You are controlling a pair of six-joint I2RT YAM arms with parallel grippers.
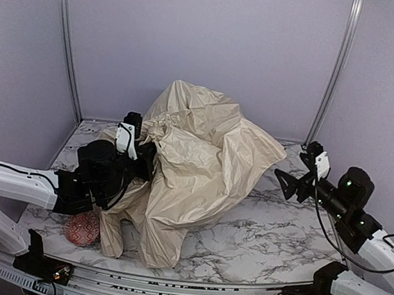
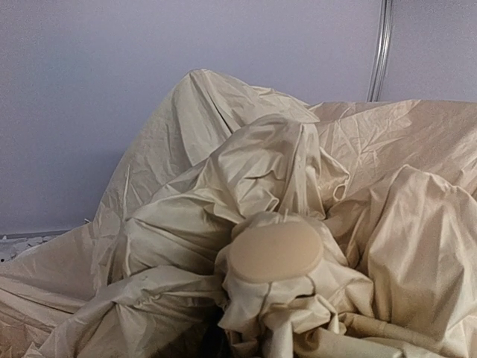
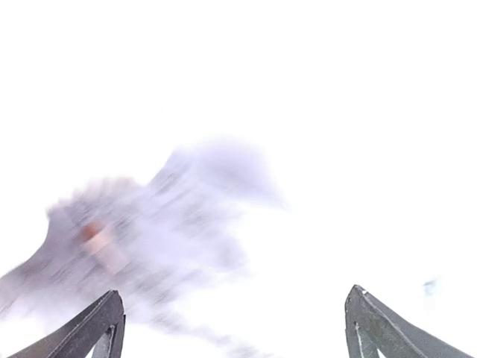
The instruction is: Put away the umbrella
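Finding the umbrella (image 1: 194, 175) heaping at the marble table's (image 1: 266, 231) centre, long axis untellable. Burying the left gripper (image 1: 140, 154) in its 9 o'clock folds by the tan handle (image 2: 276, 250), clench untellable. Hanging the right gripper (image 1: 285, 184) released just off 3 o'clock.

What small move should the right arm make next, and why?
Probably move the open right gripper leftward to the umbrella: its fabric lies in a loose heap, this gripper is empty and apart from it, and the left gripper is buried in the folds.
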